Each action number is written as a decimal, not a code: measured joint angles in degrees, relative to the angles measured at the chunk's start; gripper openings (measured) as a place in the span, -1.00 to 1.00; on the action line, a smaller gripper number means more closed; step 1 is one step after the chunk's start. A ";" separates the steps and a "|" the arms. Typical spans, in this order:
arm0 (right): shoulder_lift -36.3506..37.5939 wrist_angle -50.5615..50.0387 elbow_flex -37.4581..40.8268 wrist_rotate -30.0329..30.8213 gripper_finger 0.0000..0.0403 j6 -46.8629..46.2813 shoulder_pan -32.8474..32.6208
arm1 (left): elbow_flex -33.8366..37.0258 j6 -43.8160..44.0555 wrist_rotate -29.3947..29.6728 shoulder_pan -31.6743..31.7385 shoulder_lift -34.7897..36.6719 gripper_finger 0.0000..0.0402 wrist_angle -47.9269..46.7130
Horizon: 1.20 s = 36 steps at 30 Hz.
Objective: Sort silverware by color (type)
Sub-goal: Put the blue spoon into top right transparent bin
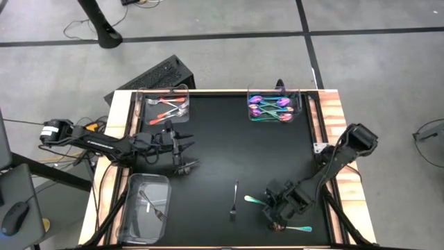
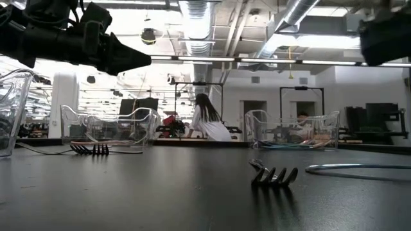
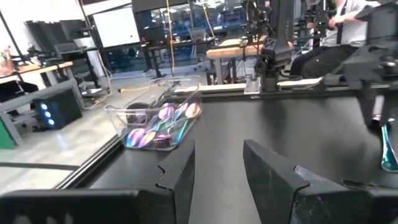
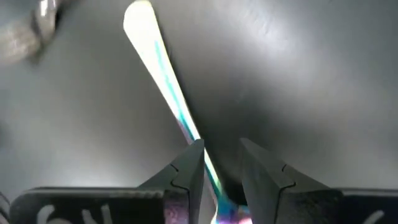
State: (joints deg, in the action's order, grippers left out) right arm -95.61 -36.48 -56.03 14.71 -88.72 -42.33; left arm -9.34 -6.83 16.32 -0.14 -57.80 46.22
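My right gripper (image 1: 272,208) (image 4: 219,149) points down over an iridescent piece of silverware (image 1: 254,201) lying flat on the black mat near the front right. It is open, and the slim handle (image 4: 174,93) runs between the fingers. A second iridescent piece (image 1: 300,228) and a dark fork (image 1: 234,201) (image 2: 275,174) lie close by. My left gripper (image 1: 186,156) (image 3: 217,152) waits open and level at the mat's left side, with nothing between its fingers. My right gripper has one finger on each side of the iridescent handle (image 4: 208,171), coming from above and lying across it. One finger (image 4: 189,165) overlaps the handle's edge in the wrist view. I cannot tell whether it touches. The piece lies flat on the mat.
Three clear trays stand on the table. The far-left one (image 1: 166,104) holds coppery pieces, the far-right one (image 1: 272,107) (image 3: 161,121) iridescent ones, and the near-left one (image 1: 142,208) a single dark fork. The mat's middle (image 1: 229,149) is bare. People show in the room beyond.
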 joint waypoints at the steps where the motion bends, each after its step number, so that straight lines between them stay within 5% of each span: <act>1: -0.79 -0.30 -0.58 -1.37 -0.41 0.36 -0.19 | 0.00 -0.01 0.00 -0.02 0.00 -0.38 -0.04; 12: -8.30 -4.77 -3.24 -10.90 -0.43 4.91 -0.84 | 0.00 -1.55 -0.01 -0.01 -0.06 -0.38 1.84; 18: -7.52 -11.74 -3.21 -9.77 -0.84 16.14 5.14 | -0.02 -2.12 -1.06 1.82 -0.46 -0.38 6.71; 28: 2.23 -24.92 -2.63 11.47 -0.93 52.03 28.98 | -0.02 -2.13 -1.24 8.88 -0.44 -0.38 6.86; 36: 14.38 -24.30 -2.65 23.13 -0.93 78.96 50.26 | -0.02 5.26 -11.14 17.08 -0.44 -0.38 6.05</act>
State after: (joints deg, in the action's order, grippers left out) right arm -81.24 -60.78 -58.67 37.84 -9.76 7.93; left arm -9.37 -1.57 5.18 16.94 -58.24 52.27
